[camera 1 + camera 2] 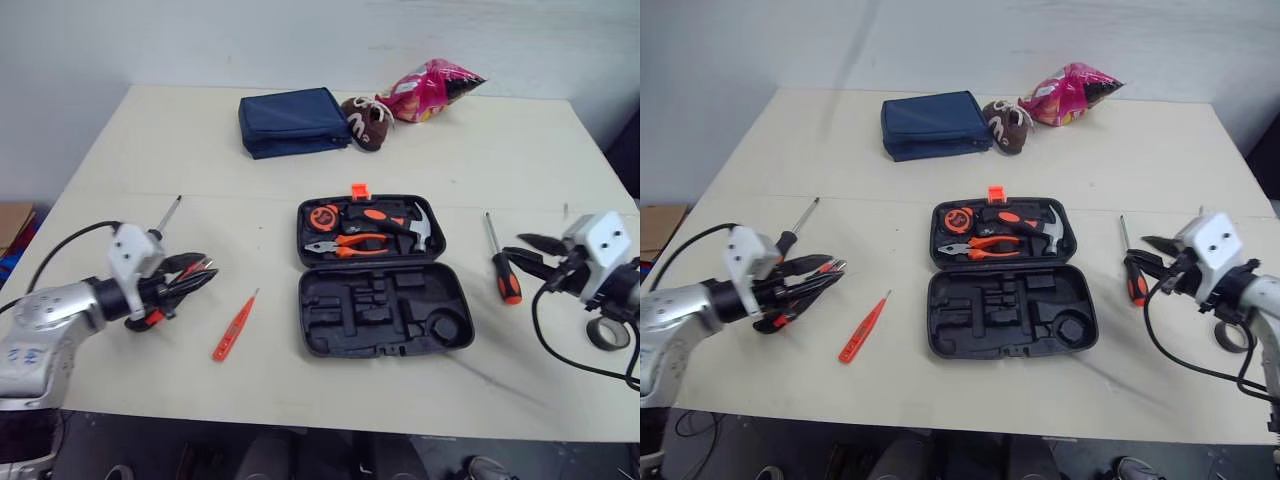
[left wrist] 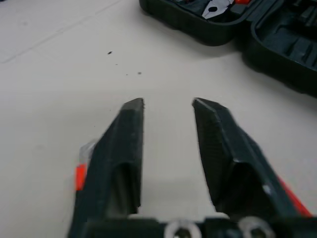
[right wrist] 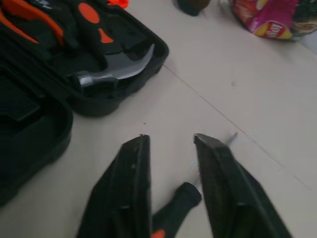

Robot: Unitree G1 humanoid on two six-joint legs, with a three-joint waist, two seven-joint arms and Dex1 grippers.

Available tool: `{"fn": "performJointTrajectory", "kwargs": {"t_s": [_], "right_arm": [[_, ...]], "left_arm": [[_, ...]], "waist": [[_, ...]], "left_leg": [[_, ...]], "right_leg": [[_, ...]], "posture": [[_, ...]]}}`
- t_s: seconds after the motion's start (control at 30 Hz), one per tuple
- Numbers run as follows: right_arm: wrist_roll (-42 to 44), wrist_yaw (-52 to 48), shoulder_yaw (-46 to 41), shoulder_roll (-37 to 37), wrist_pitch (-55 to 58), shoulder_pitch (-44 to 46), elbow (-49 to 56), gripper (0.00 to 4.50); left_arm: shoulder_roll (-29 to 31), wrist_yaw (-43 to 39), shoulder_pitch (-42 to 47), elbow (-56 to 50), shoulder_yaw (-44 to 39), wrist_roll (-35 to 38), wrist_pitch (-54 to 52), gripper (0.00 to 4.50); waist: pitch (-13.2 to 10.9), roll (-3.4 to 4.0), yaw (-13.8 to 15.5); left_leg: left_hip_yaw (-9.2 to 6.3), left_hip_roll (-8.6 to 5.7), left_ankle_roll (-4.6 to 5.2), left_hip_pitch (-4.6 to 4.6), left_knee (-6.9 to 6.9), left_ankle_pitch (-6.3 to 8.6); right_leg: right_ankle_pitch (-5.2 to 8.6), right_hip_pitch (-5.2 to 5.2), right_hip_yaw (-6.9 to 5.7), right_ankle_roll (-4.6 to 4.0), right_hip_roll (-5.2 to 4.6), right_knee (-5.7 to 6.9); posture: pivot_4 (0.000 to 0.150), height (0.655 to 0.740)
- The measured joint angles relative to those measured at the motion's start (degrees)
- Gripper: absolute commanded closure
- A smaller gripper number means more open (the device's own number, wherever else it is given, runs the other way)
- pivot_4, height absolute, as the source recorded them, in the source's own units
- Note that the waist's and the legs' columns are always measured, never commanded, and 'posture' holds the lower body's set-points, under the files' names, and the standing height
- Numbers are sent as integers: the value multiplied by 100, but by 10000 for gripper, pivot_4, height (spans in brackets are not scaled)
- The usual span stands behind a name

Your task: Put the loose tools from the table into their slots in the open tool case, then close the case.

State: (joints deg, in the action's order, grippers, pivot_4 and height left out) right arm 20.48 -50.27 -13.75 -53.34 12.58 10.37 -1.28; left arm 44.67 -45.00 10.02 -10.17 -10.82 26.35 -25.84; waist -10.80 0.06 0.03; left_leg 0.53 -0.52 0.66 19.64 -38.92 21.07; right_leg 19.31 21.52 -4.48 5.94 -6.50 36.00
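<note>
Right hand (image 1: 527, 248) hovers open and empty just above the black-and-orange screwdriver (image 1: 503, 268), which lies on the desk (image 1: 150, 150) just right of the open tool case (image 1: 330, 340). Across the case, the left hand (image 1: 197, 270) is partly open too, holding nothing, over a second screwdriver (image 1: 168, 215) and near the red tester (image 1: 235, 326). For a clean pick, I would lower the right one until its fingers straddle the thick handle rather than the thin shaft, then close squarely.
</note>
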Motion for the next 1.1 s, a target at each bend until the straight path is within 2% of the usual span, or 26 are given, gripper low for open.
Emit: {"fn": "performJointTrajectory", "kwargs": {"t_s": [0.13,0.33,0.53,0.83,1.1], "right_arm": [[-337,-10,420,11,-31,251,-75,45000],[-1148,198,1114,334,-494,742,-593,45000],[-1653,247,1487,478,-635,1063,-1010,45000],[-1890,197,1675,858,-1002,1365,-1361,45000],[-1838,-110,1635,910,-1247,1282,-1330,45000]], "left_arm": [[-240,201,370,1,463,-246,-217,44537],[-974,491,1073,18,1338,-562,-604,44537],[-1300,743,1583,364,1821,-941,-1012,44537],[-1755,657,1867,797,2130,-1135,-1027,44537],[-1789,492,1963,1097,2219,-1354,-793,44537]], "waist": [[0,0,12],[0,0,7],[0,0,-7],[0,0,4],[1,0,-15]], "left_leg": [[-15,-1,0,19,-20,2],[-21,-5,1,36,-25,1],[-27,-7,2,49,-32,0],[-44,-12,3,56,-45,-1],[-46,-8,2,55,-40,-1]], "right_leg": [[-4,3,-12,6,2,0],[-6,12,-20,10,7,0],[-7,21,-34,11,17,3],[-8,15,-45,14,16,0],[-8,15,-72,14,16,-1]], "posture": [[1500,7400],[1500,7400],[1500,7400],[1500,7400],[1500,7400]]}}
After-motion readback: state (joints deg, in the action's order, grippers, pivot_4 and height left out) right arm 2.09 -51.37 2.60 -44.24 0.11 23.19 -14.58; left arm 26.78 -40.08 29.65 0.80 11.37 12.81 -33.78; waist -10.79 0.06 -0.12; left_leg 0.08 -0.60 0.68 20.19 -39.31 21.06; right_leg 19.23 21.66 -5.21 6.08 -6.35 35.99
